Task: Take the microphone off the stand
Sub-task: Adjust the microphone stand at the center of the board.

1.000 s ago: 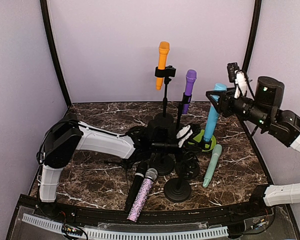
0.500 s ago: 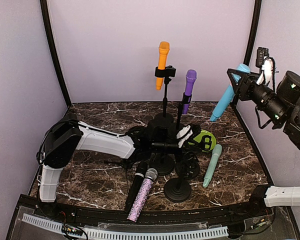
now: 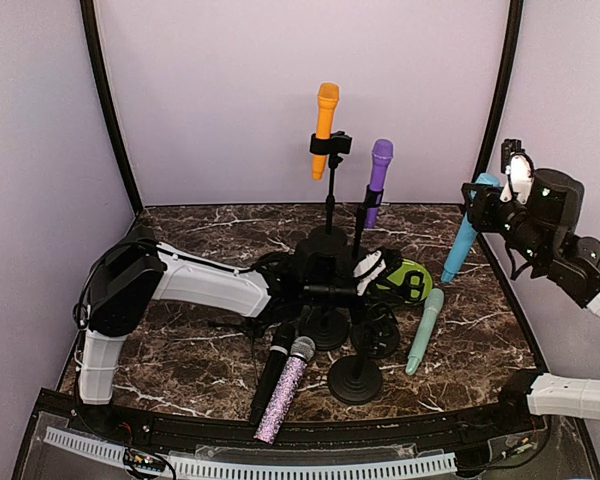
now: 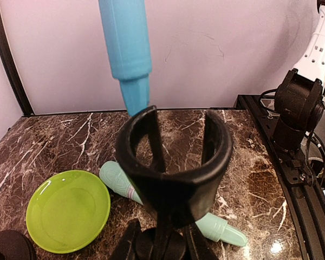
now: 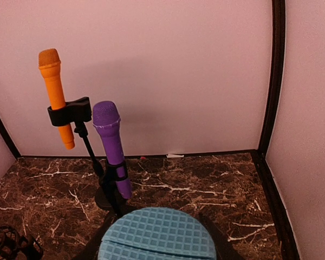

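Nearest, a glitter microphone (image 3: 285, 392) lying on the surface (image 3: 200, 350). Mid-surface, left hand (image 4: 163, 245) pinched on the stem of the stand (image 4: 170, 206), clip (image 4: 173, 135) empty. Just beyond, a mint microphone (image 3: 425, 330) lying beside a green plate (image 4: 67, 208). Farther right, aloft, tilted and clear of the stand, the blue microphone (image 3: 462, 238), clamped in the right hand (image 3: 477, 195). At the back, orange microphone (image 3: 325, 120) and purple microphone (image 3: 378, 175) clipped upright.

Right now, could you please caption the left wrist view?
Sky-blue plastic microphone hangs free beyond the empty black stand clip; lime-green round dish lies below.
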Available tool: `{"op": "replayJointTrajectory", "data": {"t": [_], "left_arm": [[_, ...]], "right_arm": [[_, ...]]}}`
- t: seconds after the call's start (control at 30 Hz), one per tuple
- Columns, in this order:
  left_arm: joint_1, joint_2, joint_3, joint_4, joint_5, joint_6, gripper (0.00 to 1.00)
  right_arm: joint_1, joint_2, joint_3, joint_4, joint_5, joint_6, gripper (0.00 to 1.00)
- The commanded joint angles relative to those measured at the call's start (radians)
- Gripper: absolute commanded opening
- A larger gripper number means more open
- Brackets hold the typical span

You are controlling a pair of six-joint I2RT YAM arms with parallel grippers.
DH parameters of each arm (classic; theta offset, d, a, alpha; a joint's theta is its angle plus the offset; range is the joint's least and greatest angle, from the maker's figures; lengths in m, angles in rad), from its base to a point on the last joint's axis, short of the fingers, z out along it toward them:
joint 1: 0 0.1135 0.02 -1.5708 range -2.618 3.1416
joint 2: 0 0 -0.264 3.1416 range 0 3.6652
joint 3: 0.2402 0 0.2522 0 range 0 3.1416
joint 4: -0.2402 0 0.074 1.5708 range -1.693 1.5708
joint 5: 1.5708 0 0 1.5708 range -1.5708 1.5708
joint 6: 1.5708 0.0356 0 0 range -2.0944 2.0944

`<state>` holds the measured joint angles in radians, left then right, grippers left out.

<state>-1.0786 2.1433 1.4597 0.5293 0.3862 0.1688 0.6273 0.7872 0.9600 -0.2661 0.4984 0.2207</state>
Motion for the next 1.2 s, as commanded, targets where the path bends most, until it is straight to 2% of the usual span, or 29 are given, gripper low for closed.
{"op": "replayJointTrajectory", "data": {"t": [0.0, 0.27, 0.47, 0.53, 0.57, 0.83, 1.0, 1.17], "left_arm": [[-0.015, 0.018, 0.038, 0.0, 0.056, -0.021, 0.0], [-0.015, 0.057, 0.078, 0.033, 0.082, -0.047, 0.0], [-0.015, 0.06, 0.079, -0.001, 0.056, -0.031, 0.0], [-0.015, 0.055, 0.077, -0.021, 0.044, -0.024, 0.04], [-0.015, 0.043, 0.07, -0.029, 0.048, -0.026, 0.15], [-0.015, -0.042, 0.069, -0.053, 0.074, -0.004, 0.48], [-0.015, -0.11, 0.06, -0.064, 0.073, 0.014, 0.58], [-0.015, -0.186, 0.053, -0.108, 0.072, 0.046, 0.61]], "right_arm": [[-0.078, 0.011, -0.046, -0.08, 0.02, 0.109, 0.23], [-0.167, -0.035, -0.167, -0.191, -0.02, 0.271, 0.22], [-0.207, -0.079, -0.253, -0.26, -0.099, 0.374, 0.23], [-0.218, -0.085, -0.275, -0.275, -0.14, 0.393, 0.24], [-0.237, -0.078, -0.289, -0.299, -0.198, 0.413, 0.25], [-0.302, -0.064, -0.334, -0.282, -0.327, 0.436, 0.25], [-0.339, -0.064, -0.386, -0.24, -0.371, 0.451, 0.27], [-0.364, -0.047, -0.405, -0.235, -0.377, 0.455, 0.3]]}}
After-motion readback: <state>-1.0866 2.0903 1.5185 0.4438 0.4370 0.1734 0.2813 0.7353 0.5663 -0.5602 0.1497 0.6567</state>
